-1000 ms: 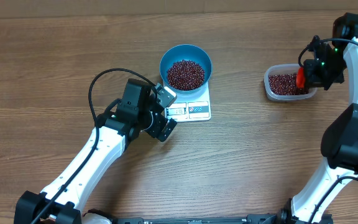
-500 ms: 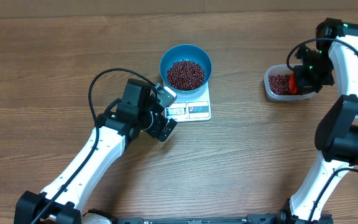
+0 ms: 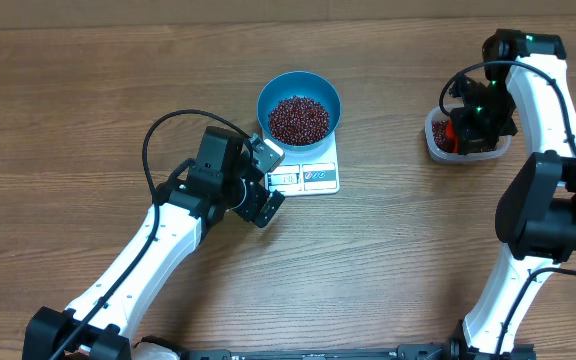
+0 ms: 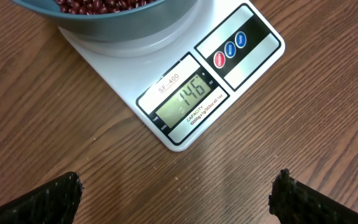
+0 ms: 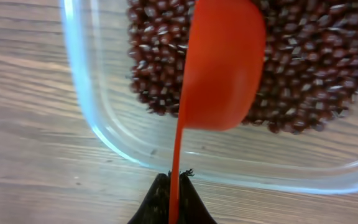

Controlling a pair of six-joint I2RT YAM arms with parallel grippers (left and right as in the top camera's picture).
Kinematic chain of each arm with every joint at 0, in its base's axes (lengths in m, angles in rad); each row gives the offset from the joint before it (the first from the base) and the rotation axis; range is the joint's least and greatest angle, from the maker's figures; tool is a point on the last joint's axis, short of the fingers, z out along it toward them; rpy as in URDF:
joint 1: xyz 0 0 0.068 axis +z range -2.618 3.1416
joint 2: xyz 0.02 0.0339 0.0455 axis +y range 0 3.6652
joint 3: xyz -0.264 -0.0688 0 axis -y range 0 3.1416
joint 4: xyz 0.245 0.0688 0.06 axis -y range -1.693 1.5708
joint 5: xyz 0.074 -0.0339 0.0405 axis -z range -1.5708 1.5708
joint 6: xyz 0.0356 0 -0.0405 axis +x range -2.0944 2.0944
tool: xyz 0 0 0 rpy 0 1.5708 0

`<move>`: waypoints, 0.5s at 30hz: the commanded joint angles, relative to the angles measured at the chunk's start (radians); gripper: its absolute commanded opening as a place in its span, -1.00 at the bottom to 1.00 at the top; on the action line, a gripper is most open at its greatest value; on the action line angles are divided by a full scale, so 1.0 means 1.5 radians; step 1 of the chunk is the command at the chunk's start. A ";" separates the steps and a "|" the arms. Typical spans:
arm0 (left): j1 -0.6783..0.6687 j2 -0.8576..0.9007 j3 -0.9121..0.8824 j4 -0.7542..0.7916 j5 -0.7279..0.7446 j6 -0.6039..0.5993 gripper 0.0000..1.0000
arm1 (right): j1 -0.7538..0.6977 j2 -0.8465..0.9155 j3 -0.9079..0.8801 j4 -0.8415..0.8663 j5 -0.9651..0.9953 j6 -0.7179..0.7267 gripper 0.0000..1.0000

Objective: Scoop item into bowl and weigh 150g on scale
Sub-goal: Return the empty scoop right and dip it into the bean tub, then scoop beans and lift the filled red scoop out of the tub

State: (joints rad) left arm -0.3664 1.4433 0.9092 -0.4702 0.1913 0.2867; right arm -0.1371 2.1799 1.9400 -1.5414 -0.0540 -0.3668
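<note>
Right pincer (image 5: pixel 173 186), clamped on the handle of an orange scoop (image 5: pixel 222 68), is holding it over beans (image 5: pixel 316 74) in the clear tub (image 5: pixel 104 137), well right of the scale (image 4: pixel 185 118). Left pincer (image 4: pixel 179 202), jaws apart, is hovering just in front of the scale. The display (image 4: pixel 188 106) is showing 146 under the bean-filled blue bowl (image 3: pixel 268 88), so a small top-up is probably remaining.

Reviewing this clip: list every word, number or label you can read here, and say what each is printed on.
"SF-400": printed above the display window of the flat white rectangular kitchen scale.
"146": digits in that display window.
"CAPACITY": small print below the display window; the line under it is too small to read.
The round red and blue buttons: labels too blurred.
</note>
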 commanded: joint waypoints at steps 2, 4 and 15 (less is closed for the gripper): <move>0.000 0.005 -0.004 0.002 0.007 -0.004 0.99 | -0.037 0.004 0.014 -0.014 -0.089 -0.021 -0.92; 0.000 0.005 -0.004 0.002 0.007 -0.004 0.99 | -0.056 0.004 0.021 -0.019 -0.114 -0.021 -0.93; 0.000 0.005 -0.004 0.002 0.007 -0.004 0.99 | -0.176 0.001 0.026 -0.067 -0.344 -0.146 -0.93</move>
State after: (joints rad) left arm -0.3664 1.4433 0.9092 -0.4702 0.1913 0.2867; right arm -0.3740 2.1799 1.9476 -1.6344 -0.4278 -0.5060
